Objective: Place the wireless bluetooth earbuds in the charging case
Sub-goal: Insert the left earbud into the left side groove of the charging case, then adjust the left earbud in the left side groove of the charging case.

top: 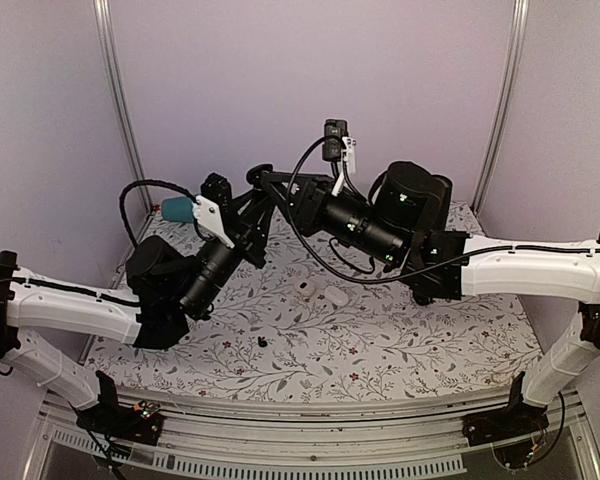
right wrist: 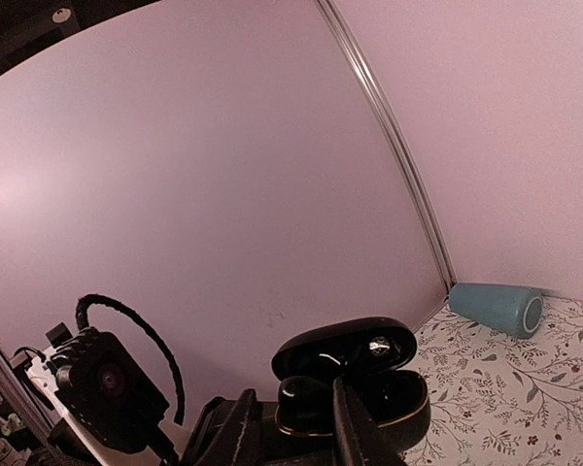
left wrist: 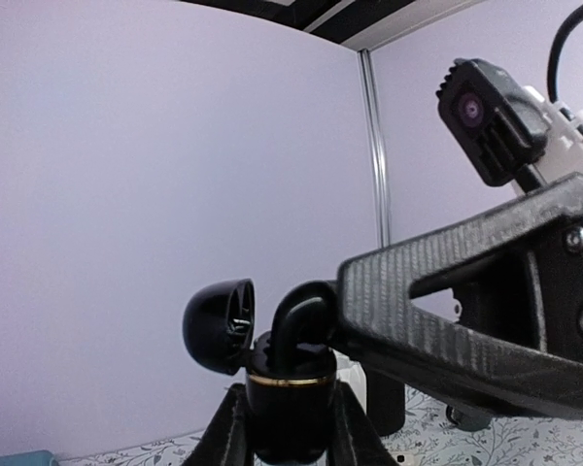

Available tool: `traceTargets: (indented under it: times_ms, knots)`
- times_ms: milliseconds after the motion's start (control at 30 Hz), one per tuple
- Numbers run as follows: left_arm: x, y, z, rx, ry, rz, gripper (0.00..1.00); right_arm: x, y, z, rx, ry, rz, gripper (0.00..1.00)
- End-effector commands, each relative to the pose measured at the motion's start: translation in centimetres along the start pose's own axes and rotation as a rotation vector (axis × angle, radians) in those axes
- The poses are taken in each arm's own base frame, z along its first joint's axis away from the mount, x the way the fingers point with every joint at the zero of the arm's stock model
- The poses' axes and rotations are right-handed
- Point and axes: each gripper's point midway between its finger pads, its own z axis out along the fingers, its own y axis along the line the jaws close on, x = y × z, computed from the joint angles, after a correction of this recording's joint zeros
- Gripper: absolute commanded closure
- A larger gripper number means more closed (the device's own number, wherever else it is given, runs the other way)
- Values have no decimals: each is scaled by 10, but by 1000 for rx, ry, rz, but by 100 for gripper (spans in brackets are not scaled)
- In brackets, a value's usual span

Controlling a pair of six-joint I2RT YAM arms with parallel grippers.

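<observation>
Both arms hung above the tabletop (top: 380,340). Mid-air, the left hand (left wrist: 290,437) clamped the open case (left wrist: 290,390); the right hand (right wrist: 298,427) seemed open around a bud (right wrist: 304,396) at its mouth. Insertion looked underway; next called for seating the bud squarely, then backing away.

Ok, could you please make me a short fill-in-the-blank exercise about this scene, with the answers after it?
1. The lid of the charging case stands ____.
2. The case sits between the jaws of the ____ arm.
3. The teal cup lies on its ____.
4. Two small ____ items rest on the floral cloth.
Missing words: open, left, side, white.
</observation>
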Motion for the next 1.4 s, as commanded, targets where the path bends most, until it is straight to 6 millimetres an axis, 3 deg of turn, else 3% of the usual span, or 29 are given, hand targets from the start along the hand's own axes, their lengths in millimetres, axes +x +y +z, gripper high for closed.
traceTargets:
  times_ms: [0, 367, 800, 1000, 1367]
  knots:
    - [-37, 13, 2, -22, -104, -58, 100, 28, -6, -2, 11, 98, -16, 74]
    - [-32, 3, 1, 35, -85, -57, 100, 29, -9, -3, 30, 111, -27, 70]
    - [-29, 4, 2, 113, -39, -137, 100, 8, -7, -25, 46, 112, -95, 60]
    - [-30, 0, -2, 216, -7, -208, 100, -6, 0, -36, 38, 136, -155, 63]
    - [-22, -14, -6, 346, 52, -235, 100, -13, 17, -26, -7, 227, -244, 79]
